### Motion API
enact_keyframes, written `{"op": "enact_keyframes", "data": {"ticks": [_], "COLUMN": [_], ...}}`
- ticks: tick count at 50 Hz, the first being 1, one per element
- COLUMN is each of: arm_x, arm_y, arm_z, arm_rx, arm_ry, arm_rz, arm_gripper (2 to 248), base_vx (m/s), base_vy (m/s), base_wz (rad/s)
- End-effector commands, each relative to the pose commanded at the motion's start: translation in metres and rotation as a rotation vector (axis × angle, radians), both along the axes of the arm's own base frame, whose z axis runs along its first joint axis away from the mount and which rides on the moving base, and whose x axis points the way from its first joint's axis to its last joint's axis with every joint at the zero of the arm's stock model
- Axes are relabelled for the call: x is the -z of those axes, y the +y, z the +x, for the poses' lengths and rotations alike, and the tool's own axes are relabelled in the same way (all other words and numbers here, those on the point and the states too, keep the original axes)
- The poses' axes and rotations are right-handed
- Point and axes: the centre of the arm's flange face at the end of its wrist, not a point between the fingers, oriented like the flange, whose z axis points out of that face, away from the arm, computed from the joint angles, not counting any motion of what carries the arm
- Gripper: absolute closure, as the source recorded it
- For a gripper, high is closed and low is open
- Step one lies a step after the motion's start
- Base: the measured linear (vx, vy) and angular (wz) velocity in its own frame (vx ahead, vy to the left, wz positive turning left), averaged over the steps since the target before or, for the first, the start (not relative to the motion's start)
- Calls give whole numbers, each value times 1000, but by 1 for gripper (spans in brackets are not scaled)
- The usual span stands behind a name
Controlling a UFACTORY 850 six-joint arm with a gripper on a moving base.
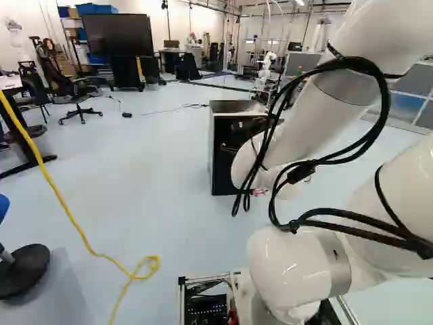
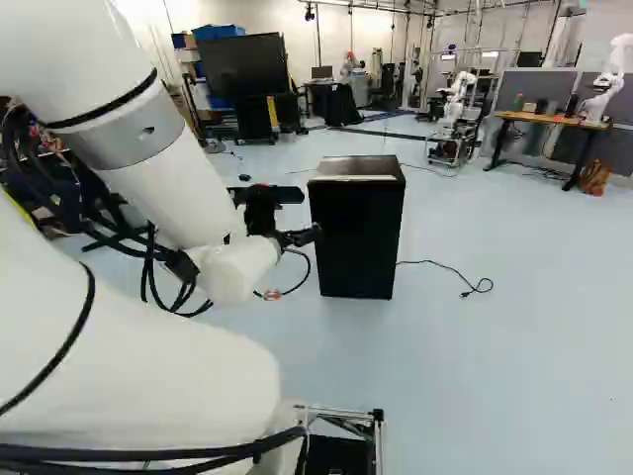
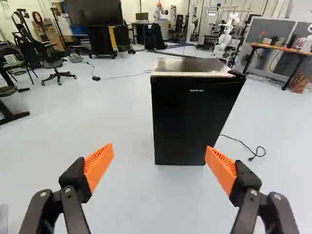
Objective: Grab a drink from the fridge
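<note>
**Claw (image 2: 309, 214) spread apart, black fridge (image 3: 185, 122) ahead**

The claw's two fingers stand wide apart, their orange pads (image 3: 100, 163) facing each other with only pale floor (image 3: 161, 195) seen between them. Ahead of them the fridge stands upright on the floor, a little to the right of the claw's middle. Its dark front faces the claw, flat and closed, under a shiny grey top – neither finger touches it.

A black cable (image 3: 241, 143) trails over the floor on the fridge's right. To the near left, a yellow cable (image 1: 57, 193) runs across the floor with a loose loop in it. Farther off on the left are a wheeled office chair (image 3: 56, 66) and a big dark screen (image 3: 95, 17).

Far right, a wooden worktop (image 2: 549, 118) stands against grey partitions (image 2: 534, 87) – another robot (image 2: 603, 94) is at its right end.
</note>
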Motion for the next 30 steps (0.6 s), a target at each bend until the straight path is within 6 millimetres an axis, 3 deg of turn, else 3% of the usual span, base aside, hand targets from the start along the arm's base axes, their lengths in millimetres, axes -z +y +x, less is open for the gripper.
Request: {"op": "enact_keyframes", "data": {"ticks": [30], "arm_x": [0], "arm_y": [0], "arm_z": [0], "arm_rx": [0], "arm_ry": [0], "arm_rz": [0], "arm_gripper": [3], "base_vx": [0], "base_vy": [0], "base_wz": [0]}}
